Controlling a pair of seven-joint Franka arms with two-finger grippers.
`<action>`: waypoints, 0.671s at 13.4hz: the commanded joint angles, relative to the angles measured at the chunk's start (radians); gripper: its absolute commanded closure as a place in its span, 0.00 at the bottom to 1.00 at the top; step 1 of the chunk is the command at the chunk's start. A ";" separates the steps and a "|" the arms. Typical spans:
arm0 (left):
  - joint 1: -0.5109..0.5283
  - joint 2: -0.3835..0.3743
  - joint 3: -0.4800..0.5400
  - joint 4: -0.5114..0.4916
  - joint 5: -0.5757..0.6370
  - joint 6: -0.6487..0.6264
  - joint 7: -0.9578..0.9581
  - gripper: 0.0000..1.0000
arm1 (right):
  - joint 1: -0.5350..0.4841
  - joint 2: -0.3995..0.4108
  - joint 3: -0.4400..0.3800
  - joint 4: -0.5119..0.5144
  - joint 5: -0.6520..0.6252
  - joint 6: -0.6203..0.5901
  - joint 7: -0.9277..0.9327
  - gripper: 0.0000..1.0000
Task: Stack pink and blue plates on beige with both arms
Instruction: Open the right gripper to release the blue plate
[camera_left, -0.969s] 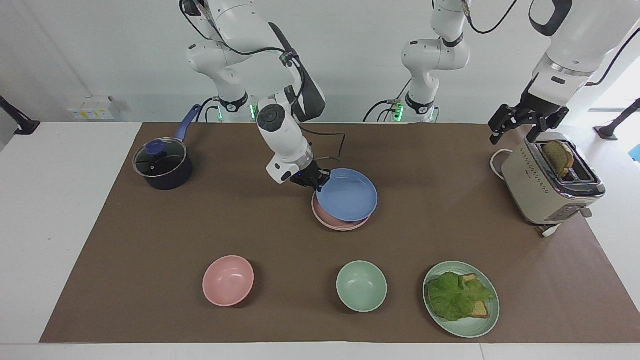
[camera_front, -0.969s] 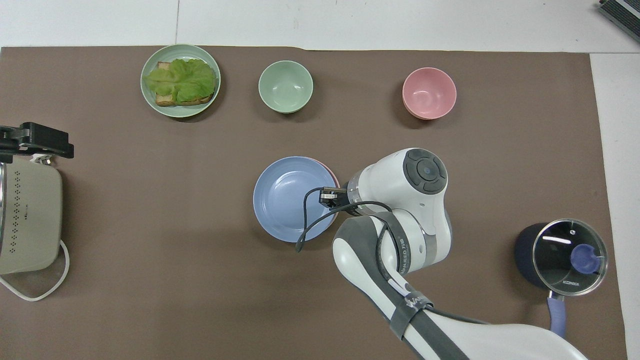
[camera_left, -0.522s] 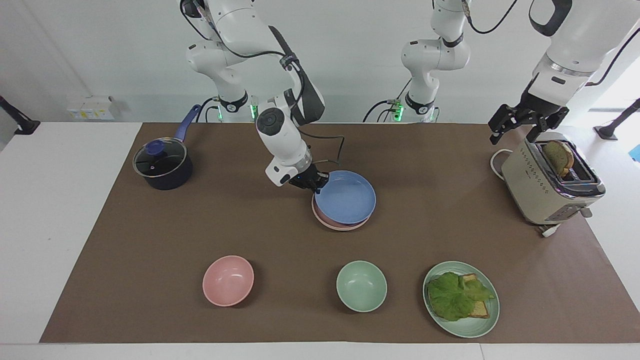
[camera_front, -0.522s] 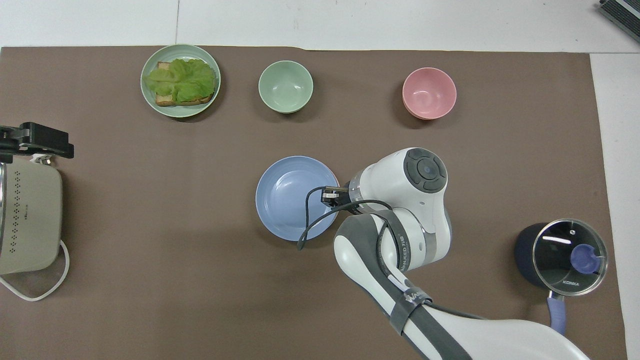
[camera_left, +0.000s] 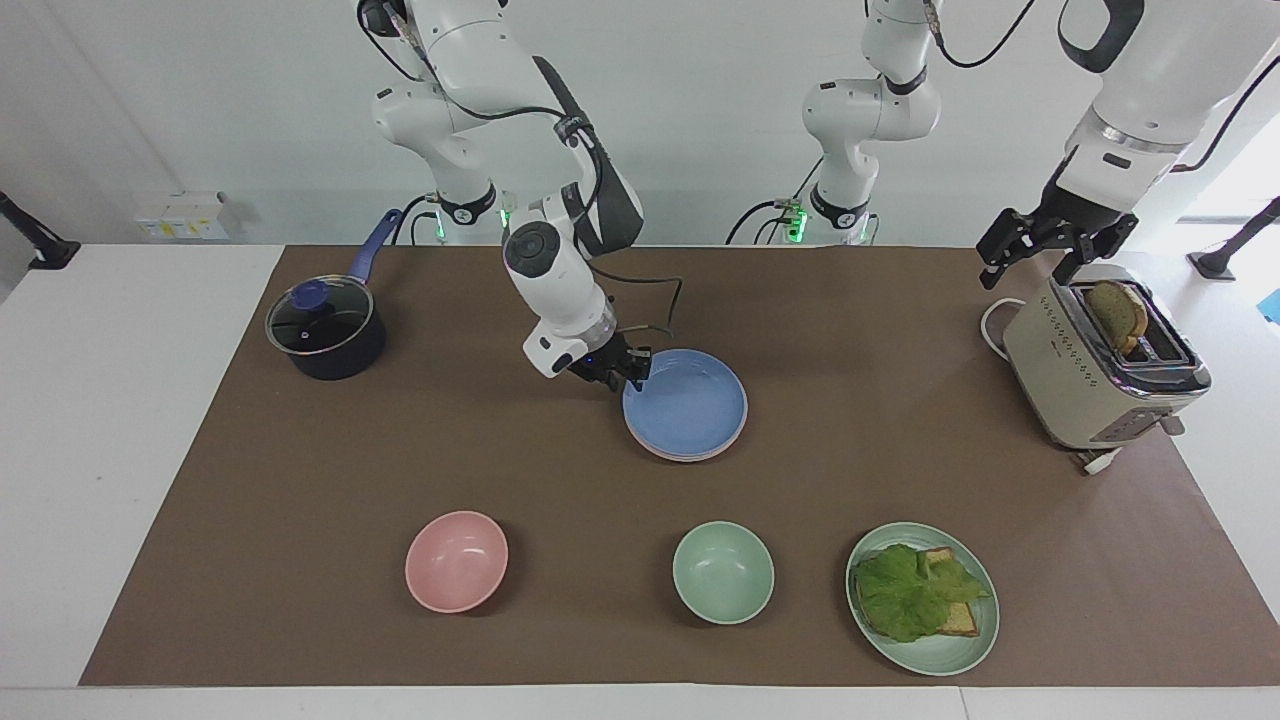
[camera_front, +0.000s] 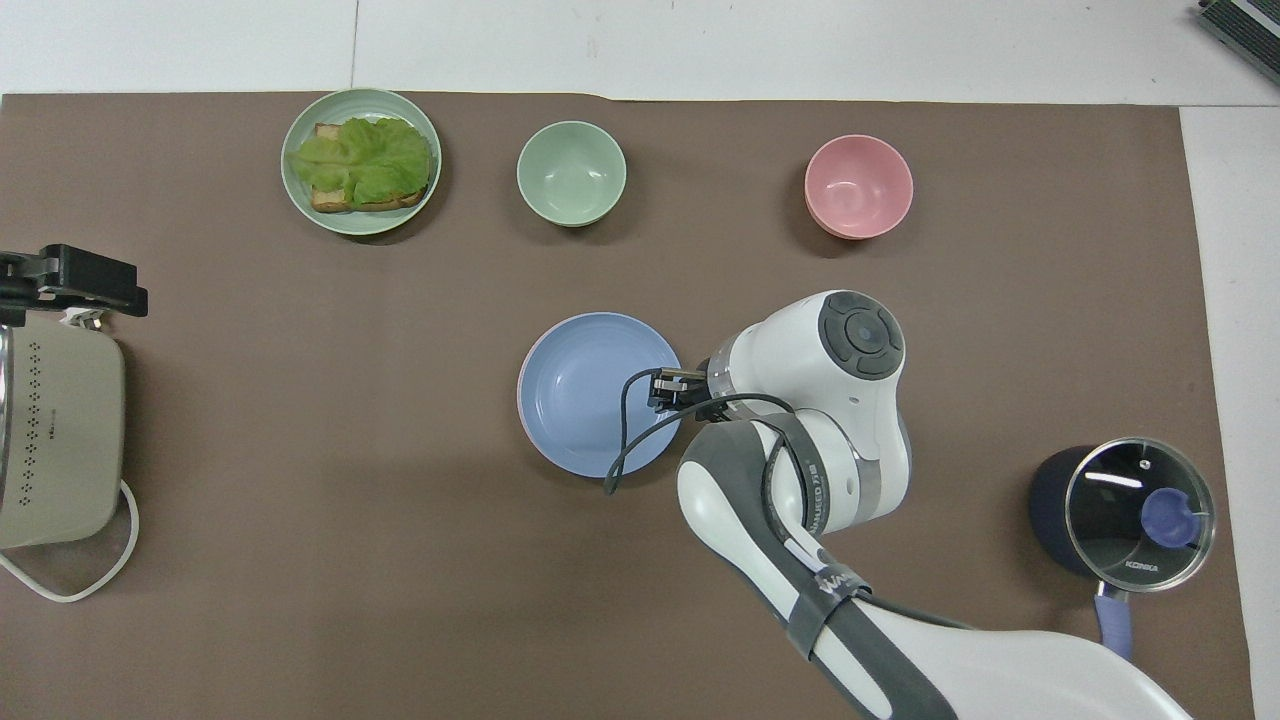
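Note:
The blue plate (camera_left: 688, 402) (camera_front: 598, 392) lies flat on the pink plate (camera_left: 686, 458) in the middle of the mat; only a thin pink rim shows under it. The beige plate is hidden beneath them. My right gripper (camera_left: 628, 372) (camera_front: 668, 388) is low at the blue plate's rim on the side toward the right arm's end of the table, open, with the plate resting free. My left gripper (camera_left: 1040, 250) (camera_front: 72, 285) waits open and empty above the toaster (camera_left: 1095, 375).
A lidded dark saucepan (camera_left: 325, 335) stands near the right arm's base. A pink bowl (camera_left: 456, 561), a green bowl (camera_left: 722, 572) and a green plate (camera_left: 950, 655) with lettuce and bread line the mat's edge farthest from the robots. The toaster's white cord (camera_front: 70, 585) lies beside it.
The blue plate was tilted and off-centre in my right gripper; it now lies flat and centred on the pink plate. The right gripper has let go and drawn back slightly. The left arm has not moved.

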 joint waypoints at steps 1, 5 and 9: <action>0.009 -0.011 -0.006 -0.008 0.015 -0.010 0.007 0.00 | -0.008 -0.004 0.003 -0.005 -0.023 0.019 -0.030 0.00; 0.009 -0.011 -0.006 -0.008 0.015 -0.010 0.007 0.00 | -0.081 -0.070 -0.005 0.015 -0.259 -0.017 -0.038 0.00; 0.009 -0.011 -0.006 -0.008 0.015 -0.010 0.007 0.00 | -0.165 -0.128 -0.005 0.058 -0.396 -0.096 -0.042 0.00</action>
